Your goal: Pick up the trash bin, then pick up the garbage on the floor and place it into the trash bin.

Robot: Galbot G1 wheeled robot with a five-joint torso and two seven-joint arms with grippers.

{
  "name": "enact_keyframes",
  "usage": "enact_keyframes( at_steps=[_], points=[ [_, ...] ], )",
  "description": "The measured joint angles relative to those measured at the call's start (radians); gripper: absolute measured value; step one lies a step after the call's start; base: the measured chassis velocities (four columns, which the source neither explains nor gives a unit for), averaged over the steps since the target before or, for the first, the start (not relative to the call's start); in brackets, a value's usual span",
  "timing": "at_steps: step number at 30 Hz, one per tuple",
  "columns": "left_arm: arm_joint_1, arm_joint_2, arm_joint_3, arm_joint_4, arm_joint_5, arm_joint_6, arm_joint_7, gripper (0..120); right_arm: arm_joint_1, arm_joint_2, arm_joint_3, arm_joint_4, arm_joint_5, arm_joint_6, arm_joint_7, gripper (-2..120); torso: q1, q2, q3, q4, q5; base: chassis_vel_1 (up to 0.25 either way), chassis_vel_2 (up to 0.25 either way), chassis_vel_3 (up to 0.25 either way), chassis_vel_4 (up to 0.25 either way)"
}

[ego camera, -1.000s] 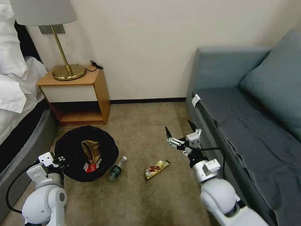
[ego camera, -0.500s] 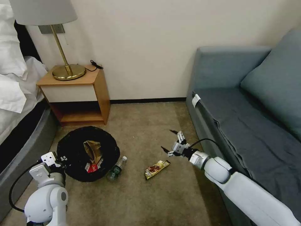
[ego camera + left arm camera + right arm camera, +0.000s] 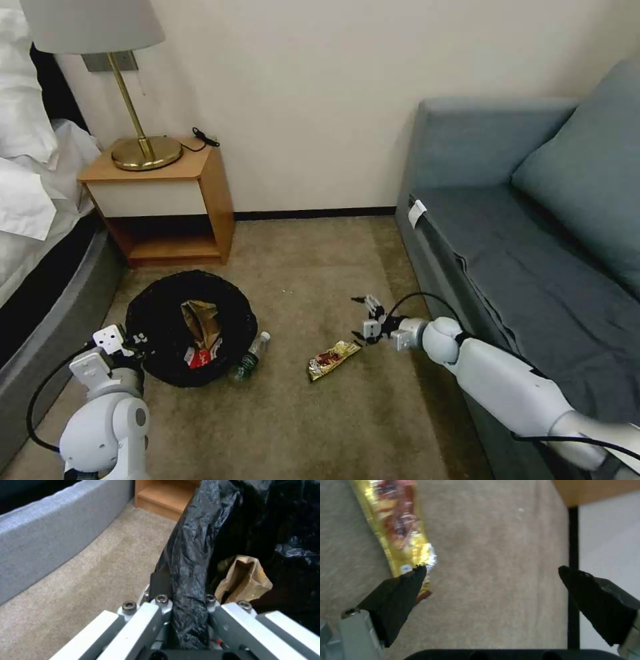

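Right fingers (image 3: 490,580) gape wide, one tip over the wrapper (image 3: 398,527); left fingers (image 3: 186,605) pinch the bin (image 3: 190,555) rim.

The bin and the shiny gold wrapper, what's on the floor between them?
In the head view, a clear green-labelled bottle lies on the carpet between the trash bin and the gold snack wrapper, right against the bin's edge.

Glossy white rounded arms, looping black cables, grey screw-studded grippers, pointed black fingers (image 3: 403,595).
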Motion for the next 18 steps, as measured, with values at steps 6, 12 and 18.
enact_keyframes(
  at_steps=[6, 12, 18],
  points=[
    [-0.008, 0.001, 0.005, 0.017, 0.002, -0.003, 0.002, 3, 0.0, 0.024, -0.023, -0.06, -0.02, 0.014, -0.01, 100, 0.0, 0.0, 0.0, -0.0002, -0.0002, 0.0, 0.0, 0.0, 0.0],
    [-0.013, 0.005, 0.005, 0.018, 0.0, -0.005, 0.003, 3, 0.002, 0.087, -0.031, -0.138, -0.03, 0.018, -0.007, 100, 0.0, 0.0, 0.0, -0.0002, 0.0001, 0.0, 0.0, 0.0, 0.0],
    [-0.002, 0.004, 0.005, 0.008, 0.0, -0.006, 0.003, 3, 0.009, 0.155, -0.022, -0.209, -0.044, 0.022, 0.008, 100, 0.0, 0.0, 0.0, 0.0001, 0.0001, 0.0, 0.0, 0.0, 0.0]
  ],
)
